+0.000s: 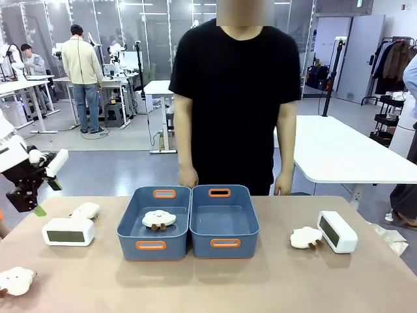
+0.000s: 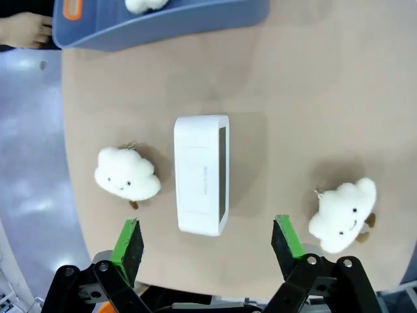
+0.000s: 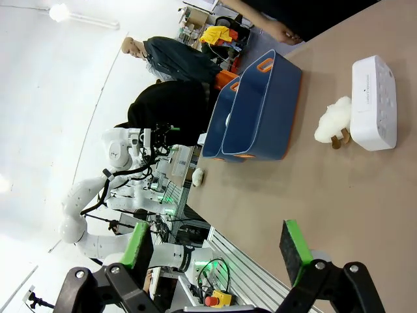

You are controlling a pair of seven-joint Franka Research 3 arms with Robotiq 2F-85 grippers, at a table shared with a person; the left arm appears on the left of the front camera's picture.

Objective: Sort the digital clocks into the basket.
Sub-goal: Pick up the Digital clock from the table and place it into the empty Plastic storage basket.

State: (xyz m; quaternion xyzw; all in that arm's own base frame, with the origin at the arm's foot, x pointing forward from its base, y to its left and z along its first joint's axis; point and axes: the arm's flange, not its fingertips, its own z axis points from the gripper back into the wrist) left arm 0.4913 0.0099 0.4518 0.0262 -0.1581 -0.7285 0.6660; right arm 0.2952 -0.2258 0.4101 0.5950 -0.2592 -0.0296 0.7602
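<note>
At the worktop's (image 1: 273, 280) left end, the left pincer (image 2: 207, 225) hangs above the left clock (image 2: 201, 175), jaws wide and empty, lined up across its narrow width. Step in hand, as judged: approach for the first pick. Next it must descend and close on the casing, clear of the plush toys (image 2: 127, 173) on either side. At centre, the left tub (image 1: 130, 228) holds one plush and the right basket (image 1: 223, 225) is empty. The right clock (image 1: 337, 231) stands on the worktop; the right pincer (image 3: 218, 241) is open and empty. Count: two clocks, none sorted; two tubs; four plush toys.

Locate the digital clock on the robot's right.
In the front view, that digital clock stands near the right edge of the table, a plush toy just left of it, the empty blue basket farther left.
</note>
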